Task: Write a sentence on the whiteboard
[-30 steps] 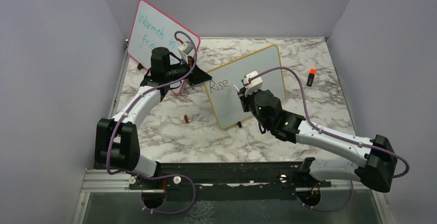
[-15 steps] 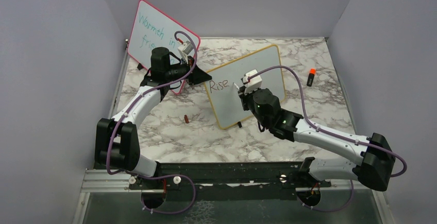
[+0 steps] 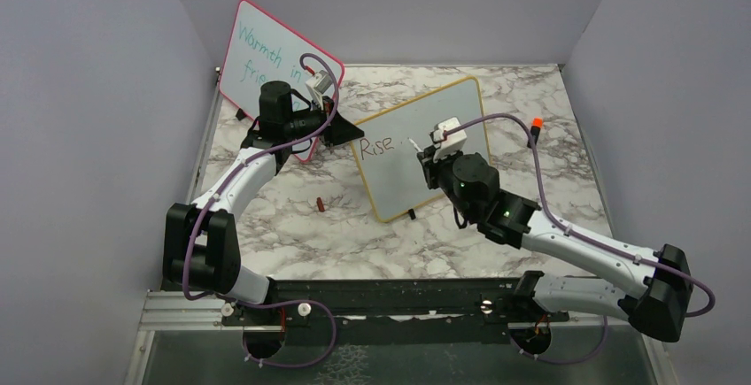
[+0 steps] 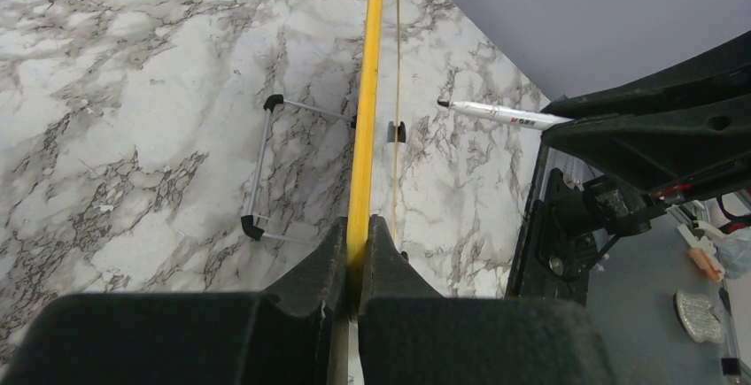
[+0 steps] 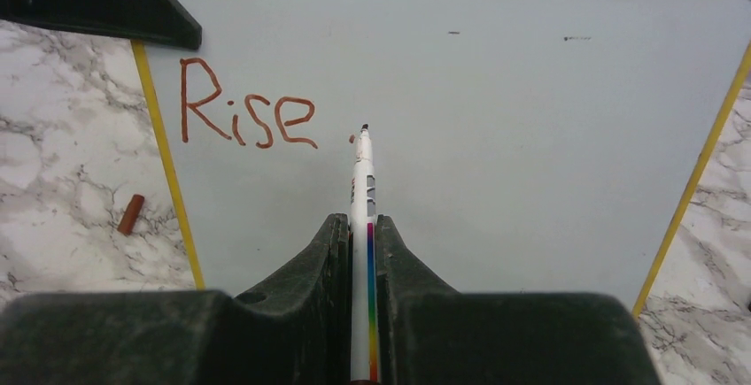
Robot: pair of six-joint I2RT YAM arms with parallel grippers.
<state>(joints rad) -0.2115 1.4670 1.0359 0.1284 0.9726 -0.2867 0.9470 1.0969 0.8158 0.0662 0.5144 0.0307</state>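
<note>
Moved: the right arm sits further toward the right of the top view than a second ago, taking the right gripper [image 5: 360, 222] and its marker [image 5: 361, 173] slightly past the last written letter. The left arm and the board are where they were.
Whiteboard: the yellow-framed whiteboard [image 3: 398, 181] stands tilted on the marble table [image 3: 292, 226], centre of the top view, in front of the pink-framed board [image 3: 257, 53].
Left gripper: the left gripper [image 4: 357, 226] has its fingers pinched on the whiteboard's yellow edge, steadying it.
Right gripper: fingers are closed tight on the marker barrel, tip pointing at the board just right of a small dot.
Tip contact: in the left wrist view the tip looks clear of the surface.
Done: the sentence [image 5: 248, 115] so far reads only "Rise", upper left of the board, with the dot after it.
Left: the remaining words; most of the board is blank, so this looks like an early stage.
Nearby: a brownish cap [image 3: 320, 204] lies on the table left of the board.
</note>
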